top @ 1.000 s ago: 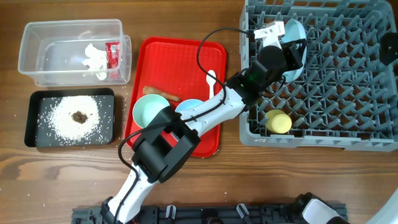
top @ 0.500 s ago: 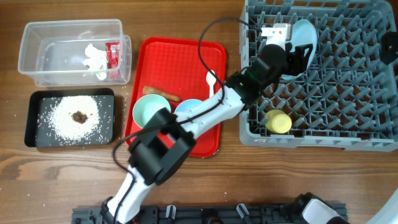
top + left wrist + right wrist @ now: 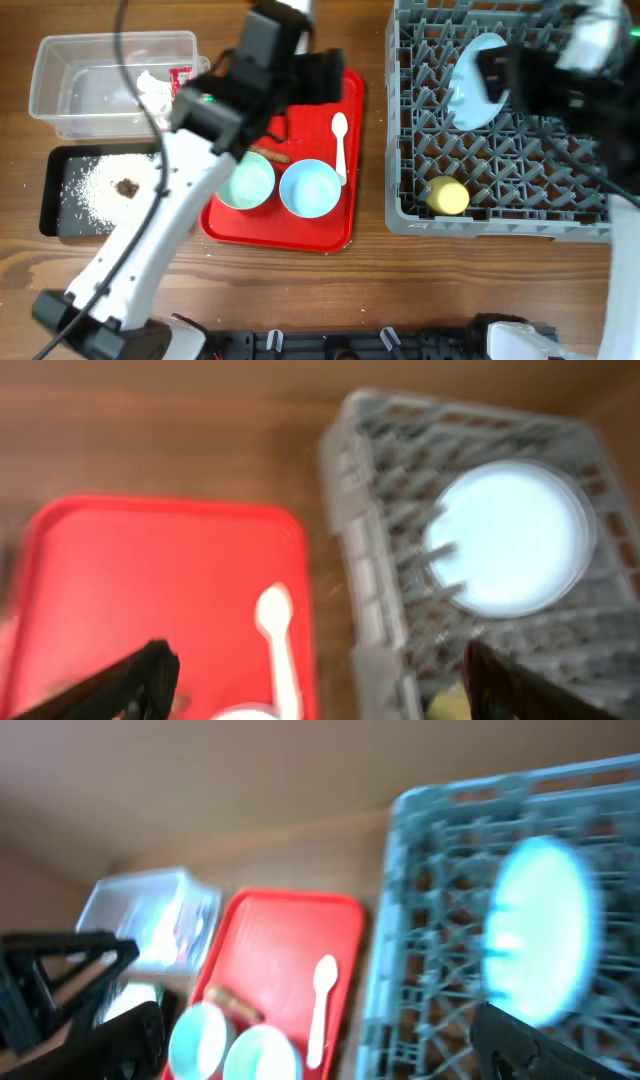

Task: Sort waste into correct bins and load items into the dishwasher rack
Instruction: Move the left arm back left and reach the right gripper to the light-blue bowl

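The pale blue plate [image 3: 478, 82] stands on edge among the pegs of the grey dishwasher rack [image 3: 520, 215], free of both grippers. The yellow cup [image 3: 447, 195] lies in the rack's front left. Two blue-green bowls [image 3: 247, 182] [image 3: 310, 188], the white spoon [image 3: 340, 143] and the stick-shaped food piece [image 3: 272, 155] lie on the red tray [image 3: 330, 232]. My left gripper [image 3: 318, 660] hangs open and empty above the tray, blurred. My right gripper [image 3: 315, 1025] is open and empty above the rack near the plate [image 3: 540, 930].
The clear tub [image 3: 60, 85] at the back left holds white tissue [image 3: 152, 92] and the red-and-white wrapper [image 3: 182, 88]. The black tray [image 3: 52, 205] in front of it holds rice and a brown lump [image 3: 127, 186]. Both arms are motion-blurred.
My left gripper opened and let go of the plate, which now stands in the rack. The left arm swung back left over the red tray. The right arm came in over the rack.
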